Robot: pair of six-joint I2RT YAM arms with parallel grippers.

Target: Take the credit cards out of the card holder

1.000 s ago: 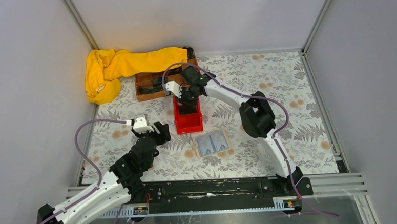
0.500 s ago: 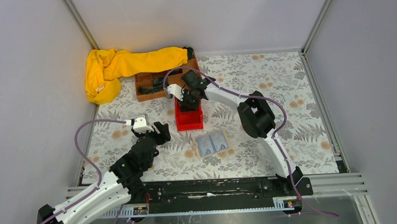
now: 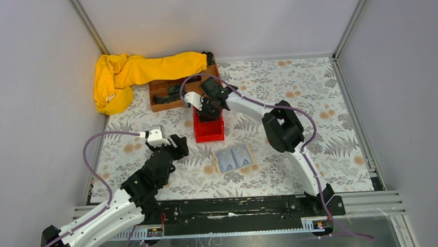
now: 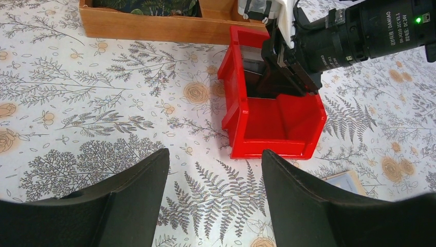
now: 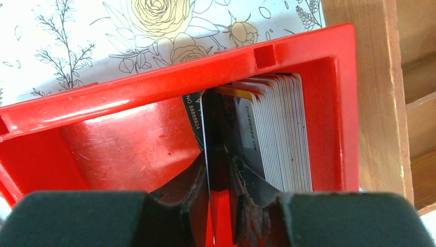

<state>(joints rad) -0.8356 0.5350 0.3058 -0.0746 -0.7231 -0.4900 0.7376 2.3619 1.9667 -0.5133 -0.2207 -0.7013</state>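
Left jaws hover wide apart above the table [image 3: 317, 95], idle. In the red bin [image 5: 128, 92], right jaws stand narrowly apart around a dark card [image 5: 205, 128] beside the stacked credit cards [image 5: 277, 128], seemingly a drop-off. The next move calls for lifting clear, then reaching the card holder [image 3: 235, 157], which lies open nearer the arms. Floral-print table, plain grey walls.

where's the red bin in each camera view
top external: red bin near centre, below the wooden tray.
left wrist: red bin right of centre, wooden tray behind it.
right wrist: red bin fills most of the frame, wooden tray along the right edge.
shared landmark: the wooden tray.
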